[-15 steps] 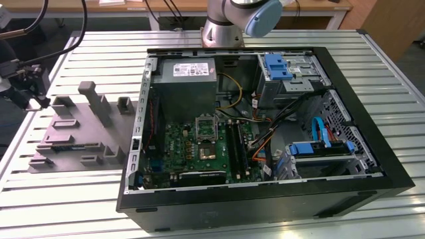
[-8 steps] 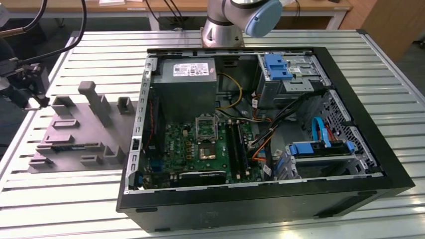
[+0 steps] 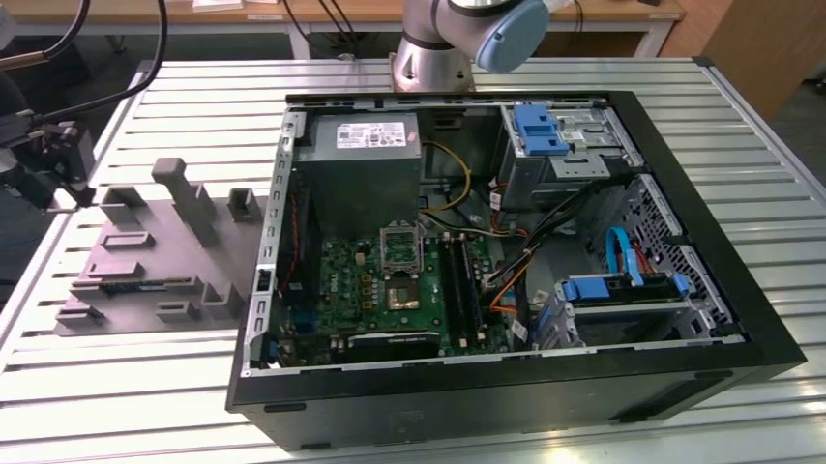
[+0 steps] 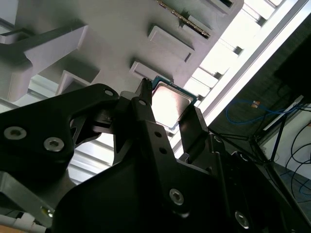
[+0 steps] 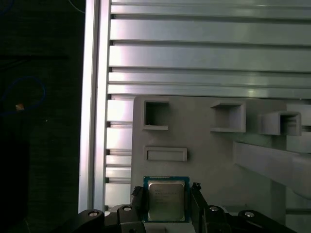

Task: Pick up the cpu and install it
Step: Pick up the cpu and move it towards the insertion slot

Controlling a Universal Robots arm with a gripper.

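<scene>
— What is this place, a repair shop?
— More of a robotics lab, I'd say. There's a robot arm [image 3: 446, 43] standing on a slatted aluminium table [image 3: 130, 406]. An open computer case [image 3: 516, 396] lies beside a moulded grey tray [image 3: 142, 266], with wooden workbenches [image 3: 323, 12] behind and cables [image 4: 252, 104] trailing across the floor.

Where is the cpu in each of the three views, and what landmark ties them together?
Exterior view: cpu too small to make out; the gripper is at the exterior view's left edge, by the grey tray.
First wrist view: cpu clamped in the gripper, grey tray behind it.
Second wrist view: cpu clamped in the gripper.
Shared landmark: the grey tray.
</scene>
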